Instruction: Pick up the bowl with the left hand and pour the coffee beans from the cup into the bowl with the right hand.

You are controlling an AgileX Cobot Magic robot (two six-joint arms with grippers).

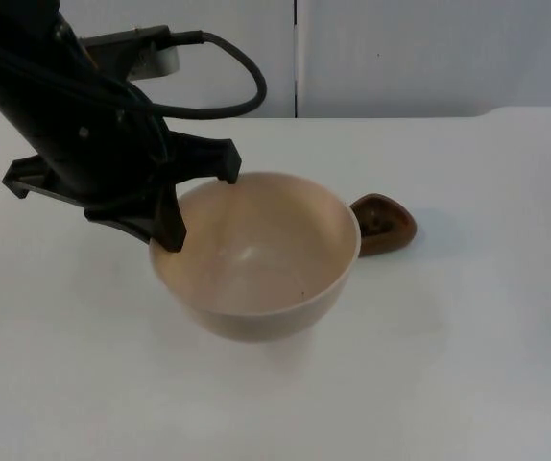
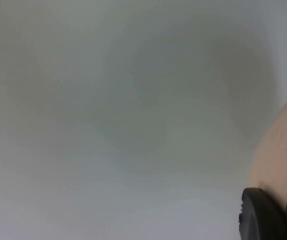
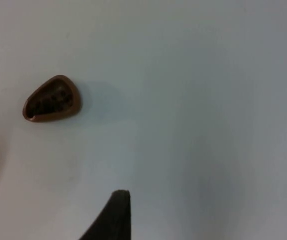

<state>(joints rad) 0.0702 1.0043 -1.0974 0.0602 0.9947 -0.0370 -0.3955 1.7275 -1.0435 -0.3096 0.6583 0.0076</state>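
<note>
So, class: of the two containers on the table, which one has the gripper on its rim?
The big cream bowl: the left gripper straddles its rim. The small brown cup stands untouched beside it.

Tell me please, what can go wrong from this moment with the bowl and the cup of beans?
The left gripper holds the bowl only at one side of its rim, so the bowl could tilt or slip. The brown cup with coffee beans stands close behind the bowl's edge; a swing of the bowl could knock it over. The right gripper hovers away from the cup and could push it when approaching.

Cup (image 1: 383,224) just right of bowl (image 1: 256,252).
</note>
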